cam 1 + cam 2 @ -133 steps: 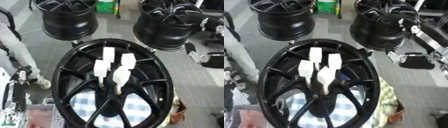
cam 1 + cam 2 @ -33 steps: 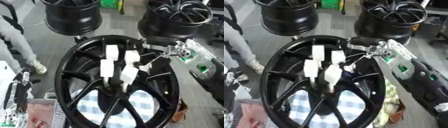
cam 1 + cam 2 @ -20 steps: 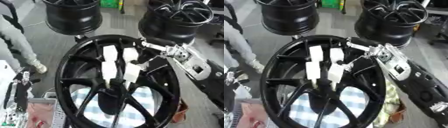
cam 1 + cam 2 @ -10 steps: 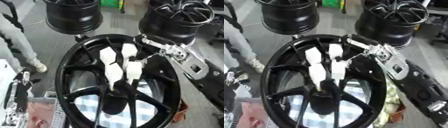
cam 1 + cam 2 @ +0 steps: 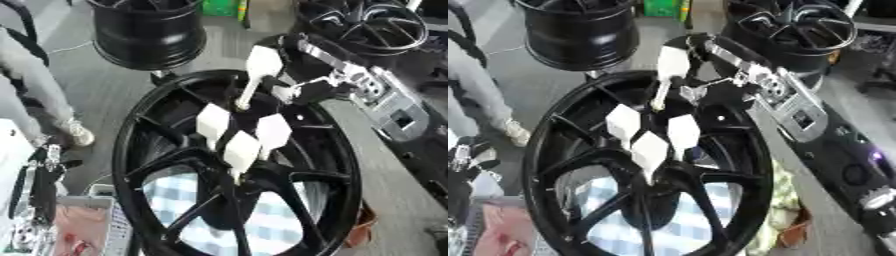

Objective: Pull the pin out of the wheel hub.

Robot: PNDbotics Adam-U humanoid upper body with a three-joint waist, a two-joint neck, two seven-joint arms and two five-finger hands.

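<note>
Left eye view shows the right hand (image 5: 302, 90) reaching in over the upper rim of the wheel hub (image 5: 157, 130), its fingers curled round the head and upper stem of 1 white pin (image 5: 260, 65). That pin now stands lifted, its flat head above the rim and its tip free of the spokes, whereas half a second ago all 4 white heads sat bunched together near the hub's middle. 3 other pins (image 5: 241, 140) remain clustered at the hub's centre, stems pointing down toward the bore. So the pull looks done for this 1 pin; what remains, as I judge it, is carrying it clear of the rim.

Right eye view gives more of the forearm (image 5: 798, 115) running from the hub's upper right rim down toward the lower right, with its silver plate and black casing. The left eye view, by contrast, takes in more floor to the left of the hub, with a person's grey trouser leg and shoe there. Exactly how the thumb sits on the stem I cannot quite make out; it appears to be a pinch. The left hand shows at the lower left edge of both views.
</note>
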